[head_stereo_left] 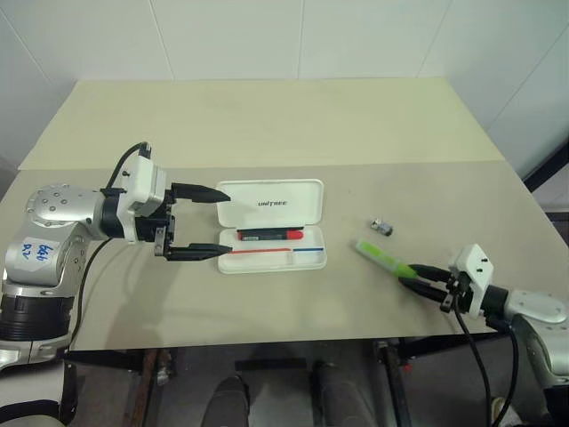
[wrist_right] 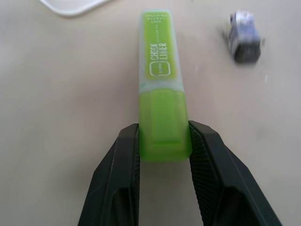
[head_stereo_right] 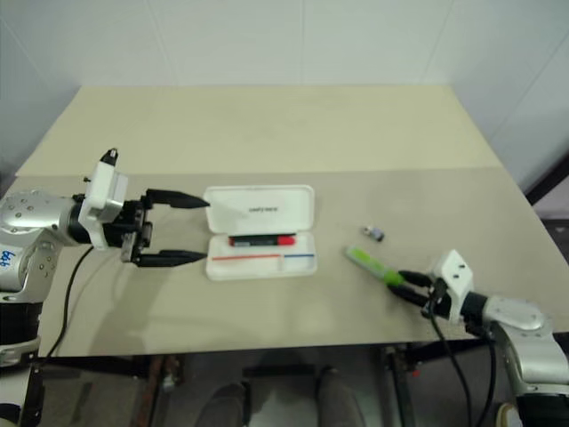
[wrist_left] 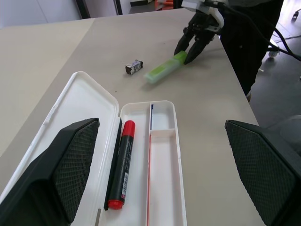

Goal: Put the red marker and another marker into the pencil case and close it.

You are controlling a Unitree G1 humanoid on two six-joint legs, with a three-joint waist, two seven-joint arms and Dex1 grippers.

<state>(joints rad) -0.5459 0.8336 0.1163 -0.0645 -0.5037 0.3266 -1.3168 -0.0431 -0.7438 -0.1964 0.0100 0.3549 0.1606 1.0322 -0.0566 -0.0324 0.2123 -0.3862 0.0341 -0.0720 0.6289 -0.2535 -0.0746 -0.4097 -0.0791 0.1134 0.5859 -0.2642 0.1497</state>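
**Mia:** Green marker (wrist_right: 162,99) first! See, the right pincer (wrist_right: 163,141) has its two black fingers pressed on both sides of the green marker's cap end. It is gripping it.

**Ben:** Where is the rest of the marker?

**Mia:** It sticks out straight ahead of the pincer, held just above the table (head_stereo_left: 267,124). I think the pincer should squeeze tight and lift it up level, so it does not slip or swing.

**Ben:** Then where does it go?

**Mia:** Into the pencil case (head_stereo_left: 271,224). The case is well apart from the right pincer, off to its left side, and its lid is open and lying flat. The red marker (head_stereo_left: 270,235) is already inside, along the hinge side.

**Ben:** What about the other pincer?

**Mia:** The left pincer (head_stereo_left: 222,223) is wide open and holds nothing. It hangs just beside the case's end, one finger near the lid and one near the tray.

**Ben:** Is anything in the way?

**Mia:** A small dark clip thing (wrist_right: 244,36) sits on the table near the green marker, ahead of the right pincer and a bit to its right. I cannot tell what it is. The pincer should carry the marker past it without bumping. The tray also has a little wall inside, so I think the long part is the best spot.
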